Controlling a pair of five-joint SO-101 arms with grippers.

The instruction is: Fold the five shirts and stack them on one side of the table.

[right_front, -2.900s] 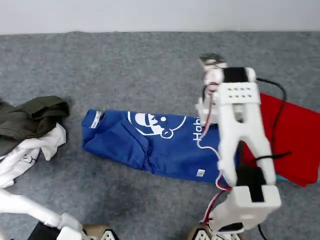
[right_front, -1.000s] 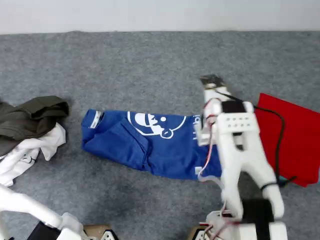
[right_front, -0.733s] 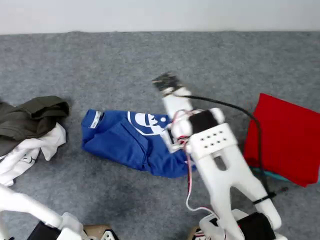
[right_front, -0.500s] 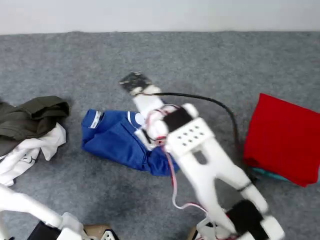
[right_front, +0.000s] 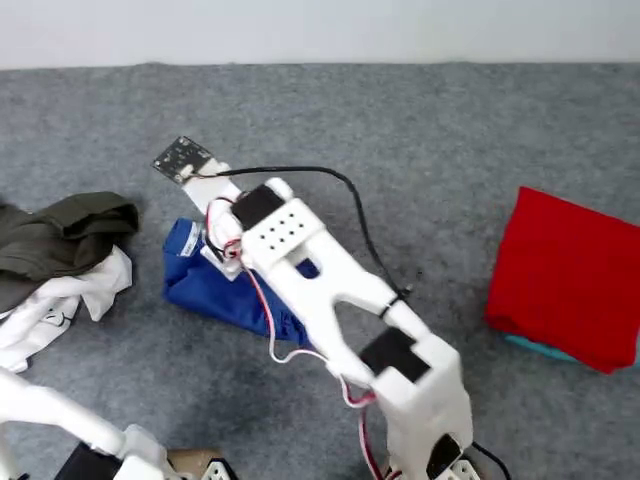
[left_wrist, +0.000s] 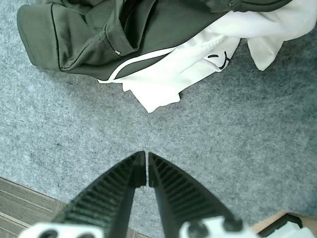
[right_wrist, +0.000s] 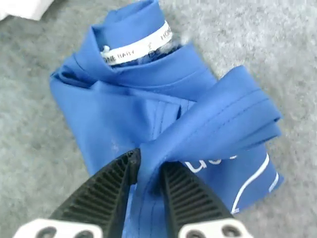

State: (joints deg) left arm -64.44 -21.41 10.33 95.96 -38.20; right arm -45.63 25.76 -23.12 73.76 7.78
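- The blue cotton shirt with white print lies part-folded on the grey felt table cover, well apart from the red folded shirt, out toward the middle of the table.
- Right claw has bitten down on a doubled band of the blue cloth, jaws closed to the thickness of the fabric, holding that band up over the collar end.
- This looks like the halving fold. To do it well, bring the held edge square with the collar, lower it right onto the layer beneath, and only then open. Dropped from height, it would likely land crooked.
- The knit is limp and thin. It drapes in a soft loop off the jaws and creases near the neck label, so expect wrinkles unless it goes down taut.
- The red folded shirt is a neat flat slab with crisp edges, with a sliver of teal cloth under it.
- Beyond the blue shirt, farthest from the red one, is a heap: a crumpled olive-green shirt over a rumpled white shirt.
- Left claw hangs over bare felt beside that heap, jaws all but touching, gripping nothing.
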